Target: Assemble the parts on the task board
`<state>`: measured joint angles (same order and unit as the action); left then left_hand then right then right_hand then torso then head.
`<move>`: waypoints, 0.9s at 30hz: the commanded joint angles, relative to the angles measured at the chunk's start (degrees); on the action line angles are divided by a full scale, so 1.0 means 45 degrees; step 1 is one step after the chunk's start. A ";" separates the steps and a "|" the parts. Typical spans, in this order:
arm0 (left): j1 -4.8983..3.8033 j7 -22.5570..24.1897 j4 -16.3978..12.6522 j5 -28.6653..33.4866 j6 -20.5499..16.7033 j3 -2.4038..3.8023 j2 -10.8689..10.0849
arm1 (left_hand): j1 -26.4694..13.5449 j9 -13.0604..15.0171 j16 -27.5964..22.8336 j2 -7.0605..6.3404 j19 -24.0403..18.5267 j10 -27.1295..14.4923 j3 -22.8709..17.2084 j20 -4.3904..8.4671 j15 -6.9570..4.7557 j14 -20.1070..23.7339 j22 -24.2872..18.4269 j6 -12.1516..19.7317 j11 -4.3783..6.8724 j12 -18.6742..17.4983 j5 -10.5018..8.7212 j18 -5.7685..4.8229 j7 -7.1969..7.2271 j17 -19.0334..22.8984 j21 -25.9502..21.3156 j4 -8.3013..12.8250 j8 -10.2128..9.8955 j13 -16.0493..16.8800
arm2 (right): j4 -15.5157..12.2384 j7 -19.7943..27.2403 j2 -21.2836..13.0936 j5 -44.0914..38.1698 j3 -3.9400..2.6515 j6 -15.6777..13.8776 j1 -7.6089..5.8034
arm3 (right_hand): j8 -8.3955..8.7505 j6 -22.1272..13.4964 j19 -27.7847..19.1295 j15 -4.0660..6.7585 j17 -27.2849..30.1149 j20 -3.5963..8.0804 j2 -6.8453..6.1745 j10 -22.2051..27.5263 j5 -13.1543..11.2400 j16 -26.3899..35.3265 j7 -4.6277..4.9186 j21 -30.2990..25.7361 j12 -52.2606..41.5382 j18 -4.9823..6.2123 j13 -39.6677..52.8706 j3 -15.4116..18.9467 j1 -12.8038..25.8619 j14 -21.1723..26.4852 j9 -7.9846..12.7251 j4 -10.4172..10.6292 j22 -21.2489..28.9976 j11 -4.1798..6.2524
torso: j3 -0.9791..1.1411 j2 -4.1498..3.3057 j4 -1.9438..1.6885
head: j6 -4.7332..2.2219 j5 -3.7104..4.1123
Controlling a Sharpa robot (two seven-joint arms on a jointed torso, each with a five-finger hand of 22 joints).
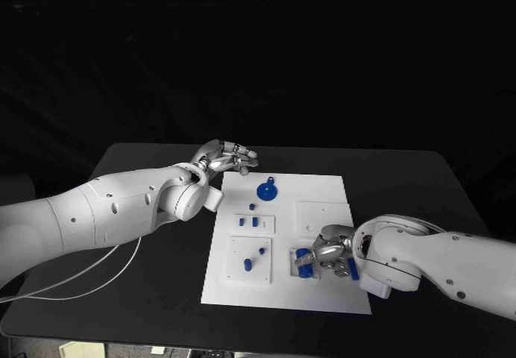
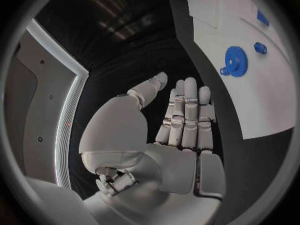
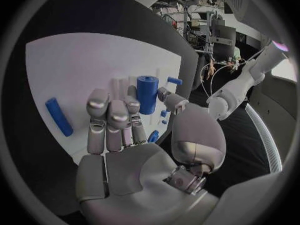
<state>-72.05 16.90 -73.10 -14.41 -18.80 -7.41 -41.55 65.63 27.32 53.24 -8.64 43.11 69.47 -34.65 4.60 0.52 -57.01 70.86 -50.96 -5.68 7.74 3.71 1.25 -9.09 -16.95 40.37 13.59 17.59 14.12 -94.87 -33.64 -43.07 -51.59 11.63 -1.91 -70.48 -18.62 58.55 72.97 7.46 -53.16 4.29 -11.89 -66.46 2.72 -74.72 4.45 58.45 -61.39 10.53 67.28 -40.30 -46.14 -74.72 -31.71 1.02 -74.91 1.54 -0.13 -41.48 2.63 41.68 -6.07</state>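
Head view: task board (image 1: 323,186) is the landmark, lying mid-table (image 1: 129,160). Left hand (image 1: 226,158) hangs off the board's far left corner, over bare table, fingers loosely curled and holding nothing. From the left wrist, its fingers (image 2: 186,116) lie straight and close together, palm empty.

Right hand (image 1: 331,256) sits low over the board's near right part, among several blue pieces. From the right wrist, a blue cylinder (image 3: 147,94) lies on its side just past the fingertips (image 3: 112,110); contact likely, a firm grip cannot be confirmed. A blue peg (image 3: 59,116) lies loose on the board beside that hand.

Blue gear (image 1: 268,192) lies flat near the board's far end. Small pegs (image 1: 250,221) stand in the left-middle block.

Judgement: early to middle stage. A few pegs look seated; gear and loose peg remain unplaced.
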 commanded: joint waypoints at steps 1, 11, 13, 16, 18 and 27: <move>-0.0013 0.0090 -0.0034 0.0055 0.0148 0.0007 0.0027 | -0.0100 -0.0001 -0.0040 -0.0034 -0.0023 -0.0044 0.0070 0.0028 0.0090 -0.0034 0.0020 0.0100 -0.0017 -0.0070 -0.0042 0.0029 -0.0002 -0.0020 -0.0055 -0.0036 0.0049 0.0015 | 0.0028 0.0029 0.0002 -0.0305 0.0018 0.0141 0.0026 | 0.0074 -0.0017 -0.0066 0.0039 -0.0017 -0.0042 -0.0333 -0.0054 0.0036 0.0053 0.0092 0.0082 0.0057 0.0976 -0.0001 0.0310 0.0354 0.0024 0.0020 0.0050 -0.0194 -0.0002 | -0.0005 0.0002 0.0003 | -0.0003 0.0000; -0.0013 0.0087 -0.0027 0.0055 0.0146 0.0007 0.0025 | -0.0111 -0.0002 -0.0045 -0.0034 -0.0022 -0.0046 0.0074 0.0026 0.0091 -0.0034 0.0024 0.0101 -0.0018 -0.0070 -0.0043 0.0028 -0.0003 -0.0027 -0.0059 -0.0047 0.0049 0.0015 | -0.0054 0.0200 -0.0061 -0.0355 0.0019 -0.0006 0.0028 | 0.0164 -0.0157 -0.0231 0.0060 -0.0035 0.0113 -0.0765 0.0096 0.0023 0.0132 0.0079 -0.0017 0.0139 0.0994 0.0035 0.1760 0.1076 0.0094 0.0010 -0.0085 -0.0151 0.0008 | -0.0010 0.0001 0.0001 | -0.0007 -0.0013; -0.0013 0.0085 -0.0027 0.0055 0.0150 0.0007 0.0022 | -0.0111 -0.0002 -0.0046 -0.0034 -0.0022 -0.0046 0.0074 0.0026 0.0091 -0.0034 0.0025 0.0102 -0.0018 -0.0070 -0.0043 0.0028 -0.0003 -0.0029 -0.0060 -0.0048 0.0049 0.0015 | -0.0088 0.0247 -0.0095 -0.0399 0.0019 -0.0024 0.0030 | 0.0180 -0.0166 -0.0290 0.0076 -0.0056 0.0178 -0.0596 0.0119 0.0030 0.0148 0.0069 -0.0040 0.0157 0.0994 0.0055 0.2269 0.1135 0.0113 -0.0004 -0.0315 -0.0152 0.0024 | -0.0007 0.0005 0.0001 | -0.0006 -0.0025; -0.0013 0.0084 -0.0028 0.0055 0.0140 0.0007 0.0020 | -0.0111 -0.0002 -0.0048 -0.0036 -0.0023 -0.0046 0.0075 0.0026 0.0091 -0.0034 0.0026 0.0102 -0.0018 -0.0071 -0.0043 0.0028 -0.0003 -0.0031 -0.0062 -0.0049 0.0049 0.0015 | -0.0139 0.0345 -0.0167 -0.0440 0.0019 -0.0036 0.0034 | 0.0213 -0.0162 -0.0345 0.0086 -0.0078 0.0231 -0.0368 0.0132 0.0056 0.0174 0.0060 -0.0075 0.0183 0.0994 0.0071 0.2754 0.1151 0.0123 -0.0003 -0.0599 -0.0145 0.0038 | -0.0005 0.0004 -0.0003 | -0.0013 -0.0029; -0.0013 0.0085 -0.0028 0.0055 0.0145 0.0007 0.0017 | -0.0110 -0.0002 -0.0048 -0.0036 -0.0023 -0.0046 0.0075 0.0027 0.0091 -0.0034 0.0027 0.0103 -0.0017 -0.0071 -0.0042 0.0028 -0.0003 -0.0032 -0.0062 -0.0049 0.0049 0.0015 | -0.0222 0.0511 -0.0259 -0.0512 0.0019 -0.0007 0.0041 | 0.0233 -0.0162 -0.0370 0.0085 -0.0089 0.0243 -0.0228 0.0137 0.0093 0.0183 0.0058 -0.0089 0.0195 0.0994 0.0079 0.2981 0.1143 0.0125 0.0004 -0.0774 -0.0146 0.0041 | -0.0005 0.0005 -0.0006 | -0.0022 -0.0034; -0.0012 0.0084 -0.0025 0.0055 0.0148 0.0006 0.0002 | -0.0105 -0.0003 -0.0053 -0.0037 -0.0023 -0.0047 0.0073 0.0028 0.0091 -0.0033 0.0031 0.0104 -0.0017 -0.0071 -0.0041 0.0029 -0.0003 -0.0038 -0.0067 -0.0049 0.0049 0.0016 | -0.0630 0.1877 -0.0623 -0.0838 0.0018 0.0681 0.0055 | 0.0347 -0.0029 -0.0376 0.0086 -0.0133 0.0246 0.0611 0.0091 0.0462 0.0271 0.0052 -0.0147 0.0235 0.0994 0.0127 0.3898 0.0107 0.0095 0.0092 -0.2906 -0.0132 0.0040 | -0.0007 0.0005 0.0006 | -0.0037 -0.0023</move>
<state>-72.05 16.87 -73.08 -14.40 -18.77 -7.42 -41.61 65.63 27.32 53.25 -8.64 43.11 69.47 -34.52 4.60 0.52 -57.02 70.90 -50.96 -5.68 7.74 3.71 1.25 -9.09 -17.05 40.37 13.46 17.59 14.11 -97.36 -28.98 -45.83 -53.81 11.70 -1.23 -70.32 -17.28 57.94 71.47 7.67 -53.71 4.96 -9.08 -66.24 4.66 -73.83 4.74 58.11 -60.55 10.75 67.79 -22.83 -45.59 -74.11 -31.33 -11.94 -74.91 1.75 -0.16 -41.45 2.63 41.51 -6.19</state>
